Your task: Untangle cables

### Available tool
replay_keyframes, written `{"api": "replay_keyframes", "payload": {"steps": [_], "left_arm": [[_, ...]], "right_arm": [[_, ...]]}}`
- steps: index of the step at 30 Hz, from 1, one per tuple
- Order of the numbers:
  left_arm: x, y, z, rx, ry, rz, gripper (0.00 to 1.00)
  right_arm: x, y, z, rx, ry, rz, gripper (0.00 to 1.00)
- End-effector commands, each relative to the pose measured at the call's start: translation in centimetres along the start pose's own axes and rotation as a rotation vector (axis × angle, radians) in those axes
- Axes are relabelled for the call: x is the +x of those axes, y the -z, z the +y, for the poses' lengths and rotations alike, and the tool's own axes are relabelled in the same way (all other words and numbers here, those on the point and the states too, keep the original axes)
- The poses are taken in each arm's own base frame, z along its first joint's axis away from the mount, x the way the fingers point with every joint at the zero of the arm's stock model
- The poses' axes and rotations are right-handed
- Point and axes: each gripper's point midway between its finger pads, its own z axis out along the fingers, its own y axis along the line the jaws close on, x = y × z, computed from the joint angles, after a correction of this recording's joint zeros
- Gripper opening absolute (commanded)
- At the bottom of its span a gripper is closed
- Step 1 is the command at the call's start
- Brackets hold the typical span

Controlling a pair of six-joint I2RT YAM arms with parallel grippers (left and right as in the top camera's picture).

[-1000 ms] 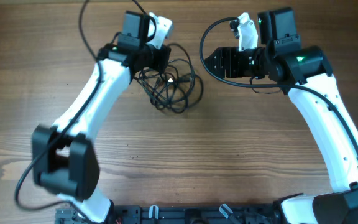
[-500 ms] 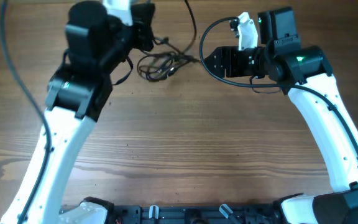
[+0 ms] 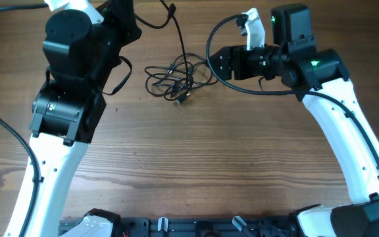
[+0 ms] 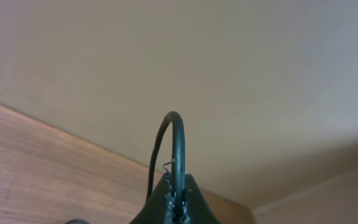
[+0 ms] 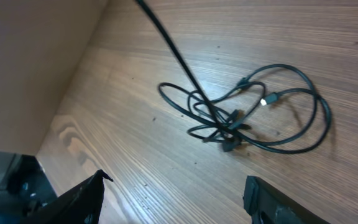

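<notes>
Overhead shows you the cables (image 3: 176,76) as one loose black tangle on the wooden tabletop (image 3: 242,158), near the middle of its far edge. The heap's long axis runs along that edge, side to side, with its widest loops reaching toward the right arm (image 3: 347,131). A cable end with a small plug (image 3: 184,99) sticks out of the heap and points toward the near edge. One strand (image 3: 179,39) leaves the tangle, climbs toward the far edge and bends over to the left arm (image 3: 64,112).

In your left wrist view the left gripper (image 4: 178,190) is pinched tight on that strand, which arches out of the fingertips in a narrow loop; the gripper is raised well above the wood.

The right gripper (image 3: 217,64) hovers just beside the right end of the tangle, jaws spread wide and holding nothing. In the right wrist view its fingers (image 5: 82,199) frame the heap, and the lifted strand runs straight from the knot to the upper left.
</notes>
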Motion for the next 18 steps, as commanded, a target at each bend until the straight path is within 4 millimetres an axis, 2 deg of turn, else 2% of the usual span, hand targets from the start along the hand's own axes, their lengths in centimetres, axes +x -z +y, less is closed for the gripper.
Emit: {"api": "replay_keyframes", "payload": {"steps": [1, 4, 8, 10, 14, 18], "left_arm": [[-1.5, 1.0, -2.5, 0.105, 0.023, -0.033, 0.04], [-2.5, 2.0, -4.4, 0.186, 0.02, -0.057, 0.04], [-3.5, 4.5, -5.8, 0.24, 0.016, -0.077, 0.04], [-3.6, 5.8, -6.7, 0.281, 0.011, -0.07, 0.04], [-4.9, 9.1, -8.2, 0.342, 0.005, -0.109, 0.04], [-5.9, 12.1, -8.9, 0.371, 0.002, -0.143, 0.04]], "right_arm": [[-0.1, -0.6, 1.0, -0.033, 0.039, 0.005, 0.74], [0.0, -1.4, 1.5, -0.048, 0.102, 0.012, 0.81], [0.2, -3.9, 2.7, -0.096, 0.211, 0.024, 0.86], [0.1, -5.0, 2.9, -0.098, 0.259, 0.02, 0.86], [-0.9, -7.3, 1.2, -0.043, 0.278, -0.009, 0.85], [-1.3, -8.4, 2.4, -0.141, 0.303, -0.026, 0.82]]}}
